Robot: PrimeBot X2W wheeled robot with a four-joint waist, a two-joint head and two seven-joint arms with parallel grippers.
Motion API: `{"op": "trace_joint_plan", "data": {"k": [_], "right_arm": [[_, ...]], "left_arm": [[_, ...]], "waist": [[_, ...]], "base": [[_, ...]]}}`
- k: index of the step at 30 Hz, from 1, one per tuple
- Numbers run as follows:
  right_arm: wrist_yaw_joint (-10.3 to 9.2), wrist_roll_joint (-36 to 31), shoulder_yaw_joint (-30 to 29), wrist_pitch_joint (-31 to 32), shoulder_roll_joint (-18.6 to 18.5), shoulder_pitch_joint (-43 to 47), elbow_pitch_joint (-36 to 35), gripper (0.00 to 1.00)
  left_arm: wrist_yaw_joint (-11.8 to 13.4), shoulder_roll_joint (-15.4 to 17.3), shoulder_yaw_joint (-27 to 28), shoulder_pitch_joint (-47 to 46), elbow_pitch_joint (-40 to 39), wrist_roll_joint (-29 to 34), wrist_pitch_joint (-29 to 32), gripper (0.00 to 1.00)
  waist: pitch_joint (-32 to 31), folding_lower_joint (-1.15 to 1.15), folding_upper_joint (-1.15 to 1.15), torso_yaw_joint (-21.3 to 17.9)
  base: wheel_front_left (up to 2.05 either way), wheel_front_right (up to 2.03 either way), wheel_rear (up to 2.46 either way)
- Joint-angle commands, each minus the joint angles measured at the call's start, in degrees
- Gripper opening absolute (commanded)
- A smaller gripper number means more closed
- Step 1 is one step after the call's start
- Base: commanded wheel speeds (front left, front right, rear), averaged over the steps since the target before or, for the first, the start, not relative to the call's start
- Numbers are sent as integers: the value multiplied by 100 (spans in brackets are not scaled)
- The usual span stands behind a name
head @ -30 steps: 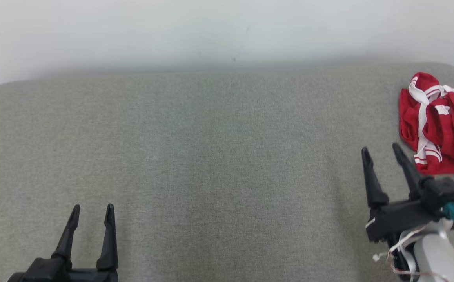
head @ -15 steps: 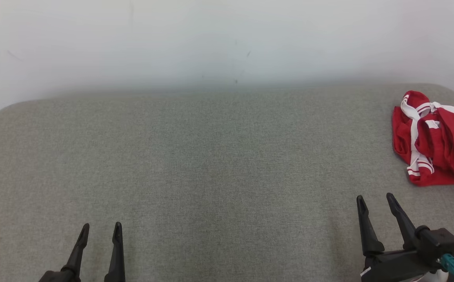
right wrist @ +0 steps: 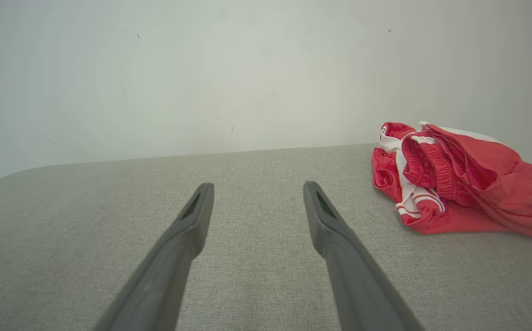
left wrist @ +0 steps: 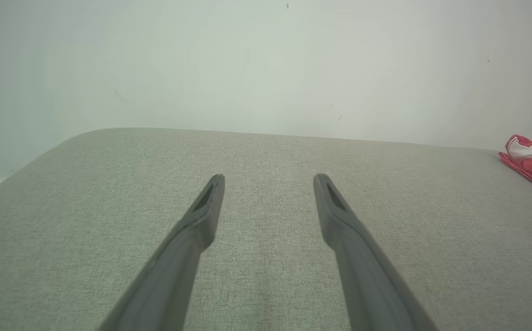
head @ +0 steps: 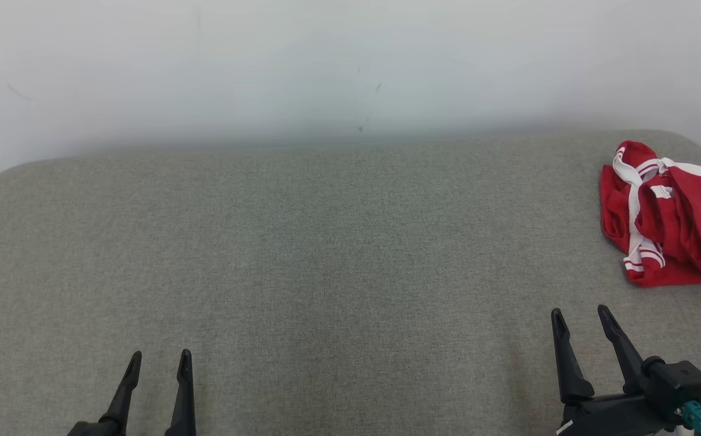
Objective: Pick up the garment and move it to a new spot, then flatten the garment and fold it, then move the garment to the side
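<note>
Some of the garment (head: 686,233), perhaps shorts, runs off-frame.

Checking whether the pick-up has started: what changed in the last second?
The head camera moved, shifting the whole picture down. Besides that, the right gripper drew back toward the robot, away from the red garment. Nothing was grasped or released. The garment stays crumpled at the far right of the grey surface; the left gripper stays put; both stay open, empty.
</note>
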Motion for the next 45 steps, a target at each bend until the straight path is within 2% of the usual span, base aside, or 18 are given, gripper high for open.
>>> {"op": "trace_joint_plan", "data": {"k": [1, 2, 6, 29, 45], "right_arm": [[-17, -22, -6, -34, 13, 74, -20, 100], [-17, -22, -7, -42, 19, 75, -18, 0], [0, 32, 22, 15, 33, 39, 181, 0], [-2, 2303, -195, 465, 118, -136, 282, 0], [-4, 3627, -328, 732, 171, -233, 346, 0]], "left_arm": [[9, -19, 19, 36, 17, 27, -16, 100], [8, -21, 23, 27, 22, 29, -16, 0], [-5, -14, -5, 12, 198, -45, 9, 0], [-3, -64, 178, -215, 255, -2298, 593, 0], [-1, -99, 292, -347, 288, -3610, 943, 0]], "waist": [[14, 0, 0, 10], [22, 0, 0, 14], [17, 0, 0, 11], [-18, 0, 0, 29], [-43, 0, 0, 42]], "base": [[0, 0, 0], [0, 0, 0], [0, 0, 0], [0, 0, 0], [0, 0, 0]]}}
